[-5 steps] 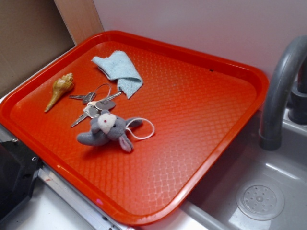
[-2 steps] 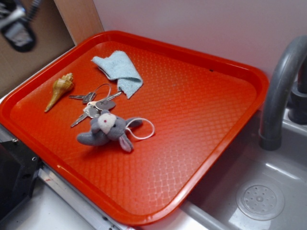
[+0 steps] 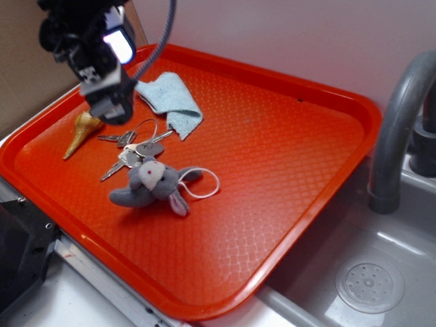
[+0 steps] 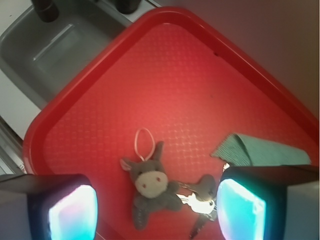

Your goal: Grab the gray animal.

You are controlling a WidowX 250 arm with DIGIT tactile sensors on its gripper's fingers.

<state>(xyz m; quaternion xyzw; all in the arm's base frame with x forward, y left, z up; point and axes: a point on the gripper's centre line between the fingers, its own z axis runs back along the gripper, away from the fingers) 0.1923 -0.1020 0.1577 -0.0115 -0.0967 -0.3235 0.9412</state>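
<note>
Now well inside the exterior view, where a moment earlier only a blurred edge showed at the upper left corner: black robot gripper, hanging above the left part of the tray, over the seashell's wide end and just left of the cloth. Unmoved since then: toy, keys, shell and cloth.

Small gray plush animal with white face and pink-lined ears, lying on the textured orange-red plastic tray toward its front-left part, white string loop trailing to the right. Touching its head on the far side: bunch of metal keys on a ring. Left of the keys, apart from the toy: tan spiral seashell, partly covered by the gripper. Behind the keys: folded light blue cloth. Off the tray's right edge: gray curved faucet over a gray sink with a round drain.

From the wrist view: fingers spread wide, pads glowing cyan at the two lower corners, nothing between them; gray animal seen in the gap below, clear of both pads, loop pointing away, keys beside it and cloth behind the right-hand pad. Seashell out of sight here. Finger spacing not readable from the exterior view, only from the wrist.
</note>
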